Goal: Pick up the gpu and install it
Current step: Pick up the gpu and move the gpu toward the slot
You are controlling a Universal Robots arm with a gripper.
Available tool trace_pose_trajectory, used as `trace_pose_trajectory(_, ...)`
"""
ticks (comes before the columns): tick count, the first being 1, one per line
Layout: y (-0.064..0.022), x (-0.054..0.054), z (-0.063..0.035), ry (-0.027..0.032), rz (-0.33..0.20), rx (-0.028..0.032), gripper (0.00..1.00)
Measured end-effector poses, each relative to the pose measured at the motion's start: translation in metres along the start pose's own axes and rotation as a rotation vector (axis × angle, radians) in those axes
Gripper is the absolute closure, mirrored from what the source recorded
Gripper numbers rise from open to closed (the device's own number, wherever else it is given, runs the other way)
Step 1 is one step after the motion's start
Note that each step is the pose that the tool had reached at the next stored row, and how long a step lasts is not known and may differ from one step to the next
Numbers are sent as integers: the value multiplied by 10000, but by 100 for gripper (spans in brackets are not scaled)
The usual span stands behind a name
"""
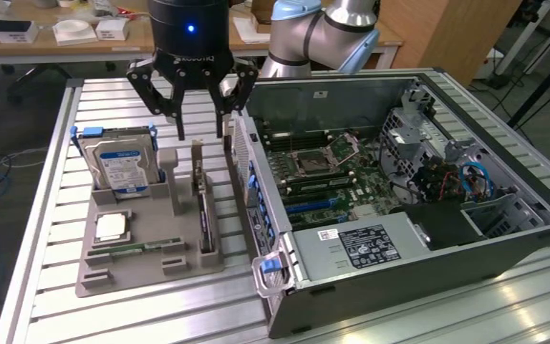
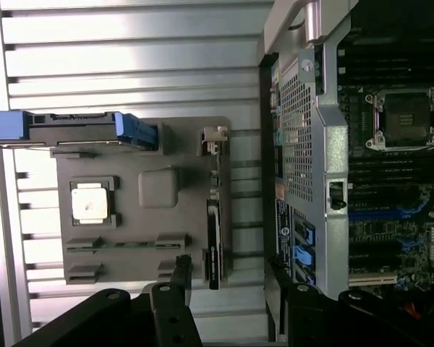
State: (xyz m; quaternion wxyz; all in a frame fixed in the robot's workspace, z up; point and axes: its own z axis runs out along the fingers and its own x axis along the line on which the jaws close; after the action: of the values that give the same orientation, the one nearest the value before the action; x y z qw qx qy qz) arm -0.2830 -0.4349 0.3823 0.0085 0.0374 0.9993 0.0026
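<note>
The gpu [image 1: 204,211] is a thin black card standing on edge in a slot of the grey holder tray [image 1: 122,276], its pale metal bracket [image 1: 197,154] at the far end. My gripper [image 1: 201,135] hangs open well above the card's body, clear of the card, with nothing between its fingers. In the wrist view the gpu [image 2: 214,224] appears edge-on as a dark strip, and the black fingertips [image 2: 181,269] stand on either side of its line. The gripper [image 2: 230,273] is not touching it. Beside the tray lies the open computer case [image 1: 504,186], with the motherboard [image 1: 332,179] exposed.
On the same tray stand a blue-labelled hard drive [image 1: 122,166], a square processor [image 1: 111,226] and a narrow green memory stick [image 1: 149,247]. The case wall [image 1: 246,179] rises close beside the gpu. A slatted metal table [image 1: 112,100] carries everything. A desk with boxes is behind.
</note>
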Motion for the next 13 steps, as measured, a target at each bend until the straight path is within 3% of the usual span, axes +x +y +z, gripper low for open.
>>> trace_pose_trajectory(13,-2,3,196,-1,0,2,47)
